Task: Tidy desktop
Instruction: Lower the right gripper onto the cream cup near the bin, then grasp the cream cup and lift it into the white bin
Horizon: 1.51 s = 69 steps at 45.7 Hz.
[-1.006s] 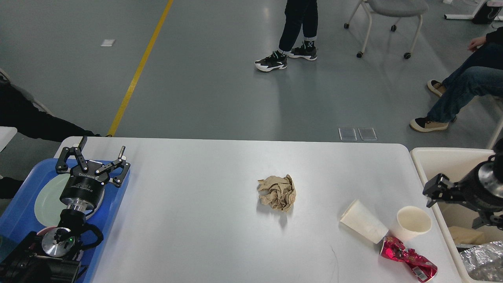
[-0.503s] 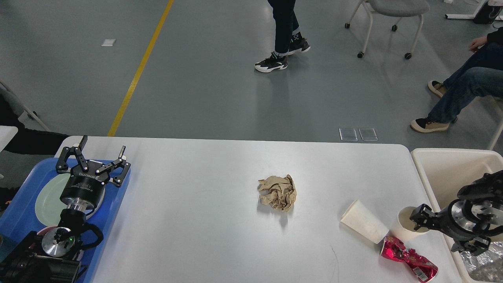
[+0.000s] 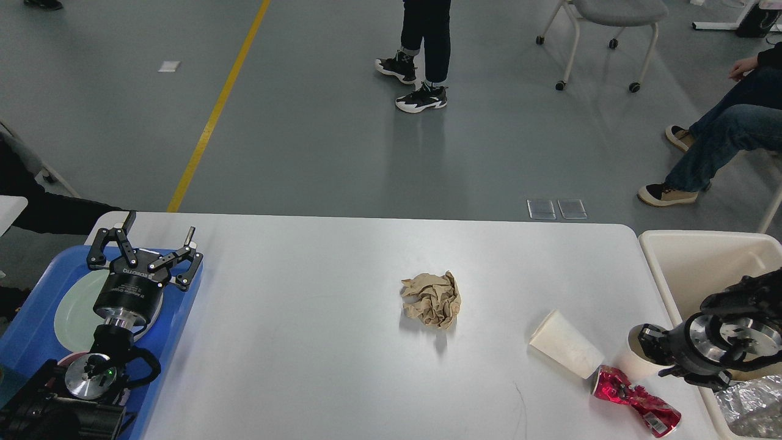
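Observation:
The white desktop (image 3: pixel 305 342) carries a crumpled brown paper ball (image 3: pixel 431 299) at its middle. Toward the right front lie a white paper cup on its side (image 3: pixel 565 351) and a crushed red can (image 3: pixel 636 406). A second, upright paper cup (image 3: pixel 635 368) is mostly hidden behind my right gripper (image 3: pixel 649 349), which is low against the cup's rim; its fingers look dark and cannot be told apart. My left gripper (image 3: pixel 160 224) stands open and empty above the far end of the blue tray (image 3: pixel 33 342).
A pale green plate (image 3: pixel 70 315) lies in the blue tray. A beige bin (image 3: pixel 696 256) stands off the table's right edge with foil (image 3: pixel 751 406) inside. People's legs and a wheeled chair (image 3: pixel 611 18) are on the floor beyond the table.
My right arm has swung left and down from over the bin to the upright cup. The left arm has not moved. A person walks in the background.

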### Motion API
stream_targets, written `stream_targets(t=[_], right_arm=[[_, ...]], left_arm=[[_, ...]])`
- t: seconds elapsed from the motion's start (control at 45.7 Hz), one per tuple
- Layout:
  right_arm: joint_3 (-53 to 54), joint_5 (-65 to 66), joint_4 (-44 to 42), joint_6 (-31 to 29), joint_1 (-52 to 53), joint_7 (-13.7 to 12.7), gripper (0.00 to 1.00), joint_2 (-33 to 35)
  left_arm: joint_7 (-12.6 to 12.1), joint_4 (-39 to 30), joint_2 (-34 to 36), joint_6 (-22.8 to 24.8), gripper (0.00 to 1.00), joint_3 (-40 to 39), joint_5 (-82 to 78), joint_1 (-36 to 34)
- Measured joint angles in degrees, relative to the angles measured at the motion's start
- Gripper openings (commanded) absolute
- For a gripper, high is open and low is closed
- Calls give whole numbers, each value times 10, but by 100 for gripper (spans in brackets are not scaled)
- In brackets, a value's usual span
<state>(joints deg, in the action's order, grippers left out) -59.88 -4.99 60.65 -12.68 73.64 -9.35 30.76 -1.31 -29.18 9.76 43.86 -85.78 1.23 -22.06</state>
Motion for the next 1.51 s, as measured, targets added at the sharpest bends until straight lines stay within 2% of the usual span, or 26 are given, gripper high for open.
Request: stream_targets(t=[0.35, 0.503, 0.656, 0.831, 0.984, 1.115, 1.334, 1.509], right_arm=[[-2, -9, 7, -14, 18, -2, 0, 9], [-11, -11, 18, -91, 79, -18, 0, 44], [-84, -11, 53, -201, 212, -33, 0, 63], [-227, -13, 170, -253, 423, -34, 0, 29], [-328, -55, 274, -264, 574, -31, 0, -61], [-354, -85, 294, -269, 608, -29, 0, -83], [-363, -86, 283, -255, 610, -29, 0, -34], [-367, -79, 238, -193, 566, -31, 0, 55]], left_arm=[[0, 0, 0, 0, 96, 0, 0, 0], [0, 0, 0, 0, 96, 0, 0, 0], [0, 0, 0, 0, 96, 0, 0, 0], [0, 0, 0, 0, 96, 0, 0, 0], [0, 0, 0, 0, 96, -1, 0, 0], [0, 0, 0, 0, 96, -1, 0, 0], [0, 0, 0, 0, 96, 0, 0, 0], [0, 0, 0, 0, 96, 0, 0, 0]])
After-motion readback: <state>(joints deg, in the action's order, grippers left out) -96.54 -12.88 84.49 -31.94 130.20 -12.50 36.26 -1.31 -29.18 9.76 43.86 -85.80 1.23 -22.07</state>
